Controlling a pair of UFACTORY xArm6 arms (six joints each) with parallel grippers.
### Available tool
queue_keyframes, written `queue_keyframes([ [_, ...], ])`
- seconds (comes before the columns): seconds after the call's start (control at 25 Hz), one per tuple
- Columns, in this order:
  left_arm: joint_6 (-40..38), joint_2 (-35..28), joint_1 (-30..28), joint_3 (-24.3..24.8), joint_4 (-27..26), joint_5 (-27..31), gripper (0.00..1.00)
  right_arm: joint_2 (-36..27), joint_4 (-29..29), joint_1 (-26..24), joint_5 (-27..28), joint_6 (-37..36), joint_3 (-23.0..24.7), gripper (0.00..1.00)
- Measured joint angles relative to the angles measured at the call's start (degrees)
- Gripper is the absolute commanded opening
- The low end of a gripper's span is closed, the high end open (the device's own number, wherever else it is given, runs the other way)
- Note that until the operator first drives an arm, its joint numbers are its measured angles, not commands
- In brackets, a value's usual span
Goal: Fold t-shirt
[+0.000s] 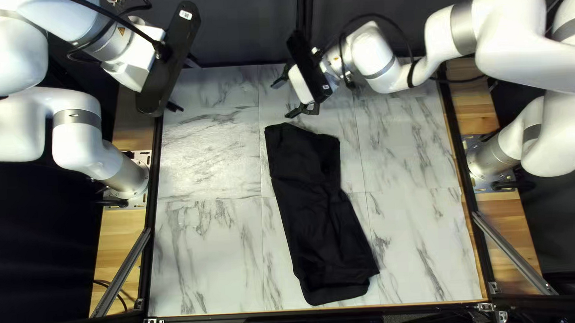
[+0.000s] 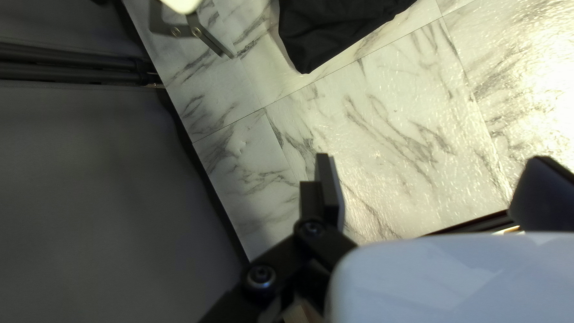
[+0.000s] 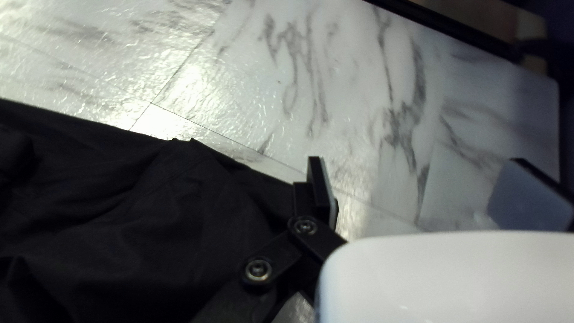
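The black t-shirt (image 1: 316, 212) lies as a long narrow bundle, wrinkled, down the middle of the table. My left gripper (image 1: 184, 83) is raised over the far left corner, away from the cloth. My right gripper (image 1: 283, 99) hangs just beyond the shirt's far end. In the left wrist view, the left gripper (image 2: 433, 188) is open over bare marble, with a corner of the shirt (image 2: 335, 33) well ahead. In the right wrist view, the right gripper (image 3: 426, 188) is open with no cloth between its fingers; the shirt (image 3: 149, 215) lies beside and below one finger.
Bare marble tabletop (image 1: 210, 251) flanks the shirt on both sides. A dark rail (image 1: 151, 254) edges the table at the left of the top left view, another (image 1: 469, 191) at its right. In the left wrist view, a finger of my right arm's gripper (image 2: 209, 39) shows near the shirt.
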Motion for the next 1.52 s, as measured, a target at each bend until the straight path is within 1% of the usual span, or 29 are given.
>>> queue_keyframes([
  [0.12, 0.00, 0.00, 0.00, 0.00, 0.00, 0.00, 1.00, 1.03, -2.71, 1.69, -0.42, 1.50, -1.58, 1.00],
  [0.2, 0.00, 0.00, 0.00, 0.00, 0.00, 0.00, 1.00, 0.92, -4.19, 3.20, -1.64, 2.73, -1.77, 1.00],
  [0.48, 0.00, 0.00, 0.00, 0.00, 0.00, 0.00, 1.00, -1.61, -9.32, 10.29, -8.20, 8.99, -0.35, 1.00],
  [0.68, 0.00, 0.00, 0.00, 0.00, 0.00, 0.00, 1.00, -3.46, -15.09, 15.00, -12.54, 15.25, 0.84, 1.00],
  [0.8, 0.00, 0.00, 0.00, 0.00, 0.00, 0.00, 1.00, -4.70, -19.82, 17.54, -14.80, 19.96, 1.82, 1.00],
  [0.96, 0.00, 0.00, 0.00, 0.00, 0.00, 0.00, 1.00, -6.96, -24.71, 20.19, -17.31, 25.31, 4.03, 1.00],
  [1.16, 0.00, 0.00, 0.00, 0.00, 0.00, 0.00, 1.00, -10.61, -32.04, 23.14, -20.63, 34.23, 8.50, 1.00],
  [1.28, 0.00, 0.00, 0.00, 0.00, 0.00, 0.00, 1.00, -12.94, -39.68, 24.17, -21.84, 42.88, 11.08, 1.00],
  [1.4, 0.00, 0.00, 0.00, 0.00, 0.00, 0.00, 1.00, -15.63, -49.66, 24.54, -22.06, 53.72, 13.65, 1.00],
  [1.52, 0.00, 0.00, 0.00, 0.00, 0.00, 0.00, 1.00, -19.68, -63.80, 24.58, -20.79, 69.21, 16.30, 1.00],
])
